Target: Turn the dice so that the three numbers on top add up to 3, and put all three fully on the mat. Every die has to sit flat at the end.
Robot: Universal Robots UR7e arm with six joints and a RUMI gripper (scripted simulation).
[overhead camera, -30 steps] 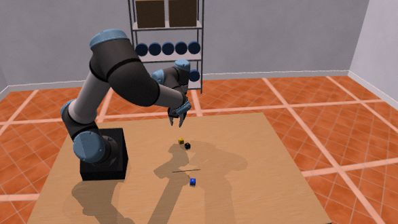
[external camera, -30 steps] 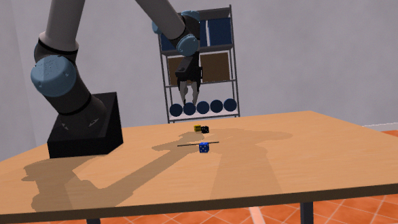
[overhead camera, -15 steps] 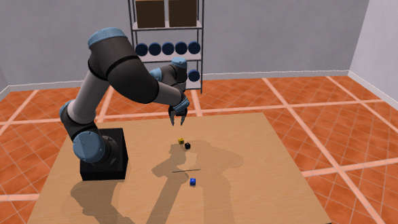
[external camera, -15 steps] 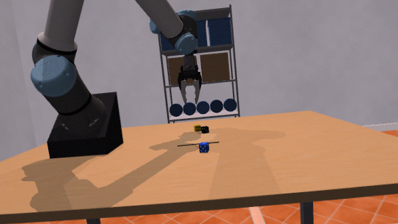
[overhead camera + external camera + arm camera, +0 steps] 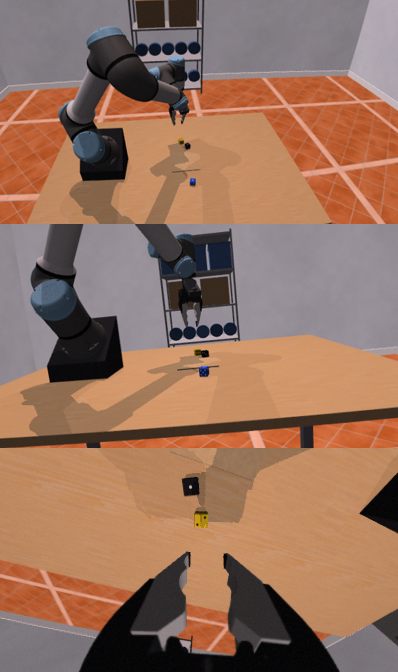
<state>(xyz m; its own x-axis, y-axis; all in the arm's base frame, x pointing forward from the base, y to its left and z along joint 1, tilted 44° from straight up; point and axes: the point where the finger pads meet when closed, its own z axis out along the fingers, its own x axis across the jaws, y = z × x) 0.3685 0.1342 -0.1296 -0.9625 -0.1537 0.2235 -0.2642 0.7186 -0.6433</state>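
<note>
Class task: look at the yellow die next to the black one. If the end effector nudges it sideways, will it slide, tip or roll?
The yellow die looks like a small rigid cube resting flat, so it would probably slide. A push high on its side might tip it. The black die sits close and could get bumped.
</note>
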